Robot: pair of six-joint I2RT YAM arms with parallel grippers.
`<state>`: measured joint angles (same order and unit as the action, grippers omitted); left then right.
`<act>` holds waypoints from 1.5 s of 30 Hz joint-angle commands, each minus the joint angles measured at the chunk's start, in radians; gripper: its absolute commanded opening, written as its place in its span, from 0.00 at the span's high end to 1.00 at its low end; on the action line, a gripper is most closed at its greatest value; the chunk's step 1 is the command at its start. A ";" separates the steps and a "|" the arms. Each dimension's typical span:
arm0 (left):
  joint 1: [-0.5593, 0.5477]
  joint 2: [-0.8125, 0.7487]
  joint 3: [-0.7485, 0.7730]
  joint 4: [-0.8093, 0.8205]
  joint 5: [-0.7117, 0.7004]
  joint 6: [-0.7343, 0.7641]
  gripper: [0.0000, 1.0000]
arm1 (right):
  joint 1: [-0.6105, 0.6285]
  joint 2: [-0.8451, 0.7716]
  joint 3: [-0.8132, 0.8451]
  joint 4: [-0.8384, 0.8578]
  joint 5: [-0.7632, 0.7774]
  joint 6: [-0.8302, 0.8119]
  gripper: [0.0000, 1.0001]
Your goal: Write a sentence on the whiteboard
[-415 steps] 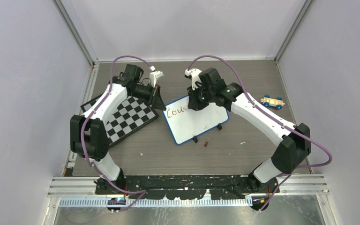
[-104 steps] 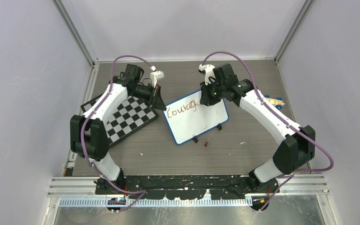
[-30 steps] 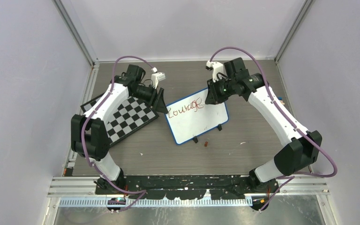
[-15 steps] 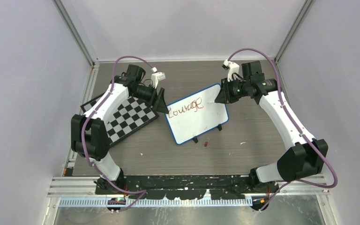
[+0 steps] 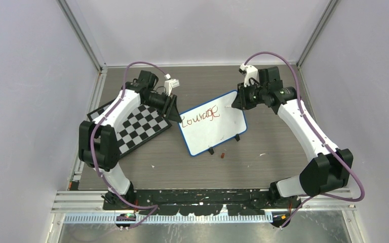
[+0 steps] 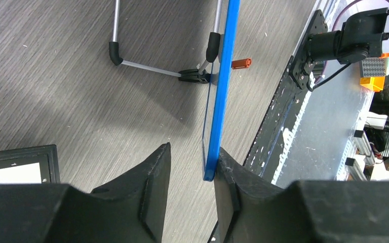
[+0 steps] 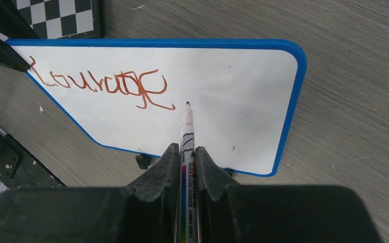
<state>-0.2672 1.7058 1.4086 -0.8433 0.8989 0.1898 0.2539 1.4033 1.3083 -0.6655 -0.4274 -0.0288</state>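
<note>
Left fingers (image 6: 152, 187) straddle whiteboard (image 6: 224, 76) edge; right fingers (image 7: 164, 172) pinch marker (image 7: 187, 132).

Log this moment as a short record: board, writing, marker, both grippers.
whiteboard: propped at a tilt, blue frame
writing: one red-brown word, roughly "Courage", upper part
marker: tip just right of the word; contact cannot be told
right gripper: shut on the marker
left gripper: open, fingers astride the whiteboard's edge, gap on one side
chessboard: flat, left of the whiteboard
</note>
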 commanded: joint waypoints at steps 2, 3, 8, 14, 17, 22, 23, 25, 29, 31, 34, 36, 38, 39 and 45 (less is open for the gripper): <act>-0.006 0.009 0.041 0.010 0.025 0.009 0.68 | 0.023 -0.003 -0.002 0.062 0.039 -0.015 1.00; -0.006 0.011 0.043 0.009 0.025 0.010 0.70 | 0.028 -0.002 -0.001 0.063 0.042 -0.018 1.00; -0.006 0.013 0.046 0.006 0.024 0.011 0.82 | 0.053 0.008 0.004 0.063 0.061 -0.031 1.00; -0.009 0.008 0.044 0.006 0.023 0.016 0.96 | 0.074 0.022 0.016 0.067 0.078 -0.037 1.00; -0.010 0.008 0.045 0.005 0.019 0.017 1.00 | 0.084 0.031 0.025 0.069 0.082 -0.039 1.00; -0.012 0.007 0.044 0.003 0.018 0.017 1.00 | 0.093 0.050 0.034 0.073 0.096 -0.044 1.00; -0.012 0.006 0.044 0.003 0.017 0.018 1.00 | 0.093 0.051 0.033 0.073 0.097 -0.047 1.00; -0.013 0.005 0.044 0.003 0.015 0.020 1.00 | 0.094 0.056 0.029 0.076 0.104 -0.050 1.00; -0.013 0.002 0.045 0.001 0.014 0.021 1.00 | 0.094 0.064 0.021 0.075 0.125 -0.059 1.00; -0.013 0.002 0.044 0.001 0.011 0.022 1.00 | 0.093 0.061 0.015 0.072 0.132 -0.064 1.00; -0.015 0.002 0.044 0.001 0.011 0.024 1.00 | 0.094 0.050 0.005 0.063 0.140 -0.074 1.00; -0.015 0.002 0.044 0.001 0.011 0.026 1.00 | 0.093 0.043 0.001 0.056 0.143 -0.082 1.00; -0.015 0.002 0.044 0.001 0.011 0.027 1.00 | 0.094 0.040 0.003 0.045 0.146 -0.088 1.00; -0.015 0.002 0.043 0.000 0.011 0.027 1.00 | 0.094 0.040 0.001 0.042 0.150 -0.091 1.00; -0.015 -0.001 0.038 0.001 0.011 0.030 1.00 | 0.093 0.041 -0.006 0.030 0.160 -0.106 1.00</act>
<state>-0.2802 1.7172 1.4197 -0.8490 0.9245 0.2138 0.3450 1.4647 1.3067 -0.6510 -0.3084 -0.1040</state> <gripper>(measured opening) 0.087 0.196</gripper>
